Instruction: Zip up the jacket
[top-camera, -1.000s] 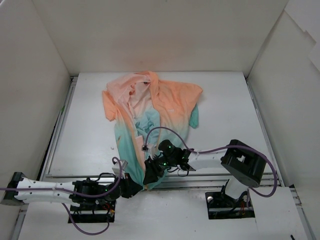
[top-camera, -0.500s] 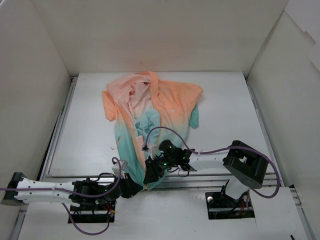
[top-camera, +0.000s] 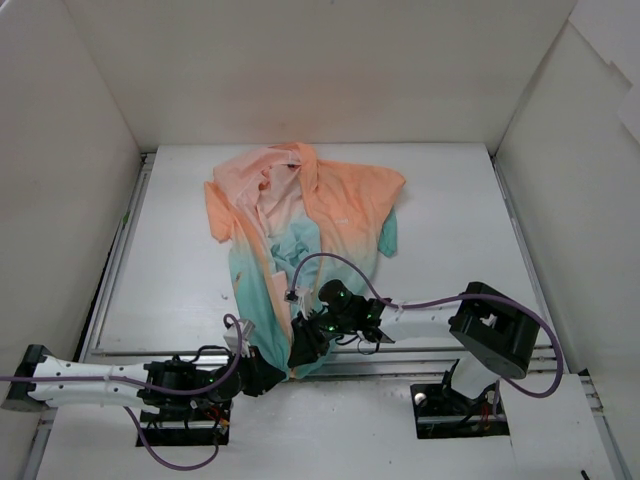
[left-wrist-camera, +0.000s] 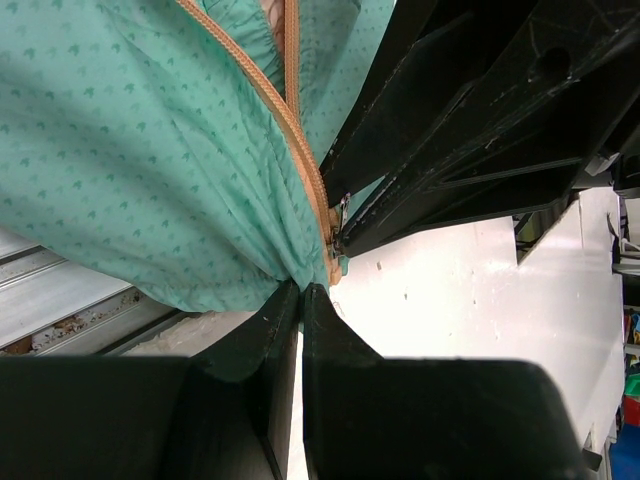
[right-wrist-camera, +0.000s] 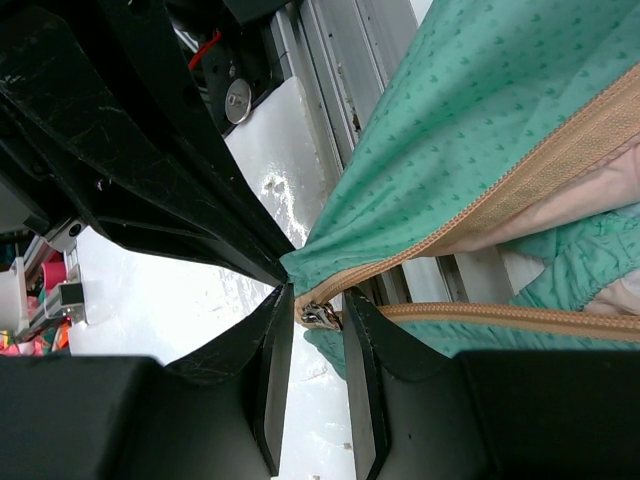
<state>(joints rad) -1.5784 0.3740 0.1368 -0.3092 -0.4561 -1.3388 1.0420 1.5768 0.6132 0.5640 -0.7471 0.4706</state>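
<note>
Right hand (right-wrist-camera: 315, 308) narrower now astride jacket (right-wrist-camera: 470, 110) zipper (right-wrist-camera: 322, 316)

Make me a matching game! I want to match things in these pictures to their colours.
Things:
1. jacket top
2. jacket hem
3. zipper pull
4. table

Colours:
A. teal
B. white
C. peach-orange
D. silver

Pairs: 1-C, 2-A, 3-D, 4-B
</note>
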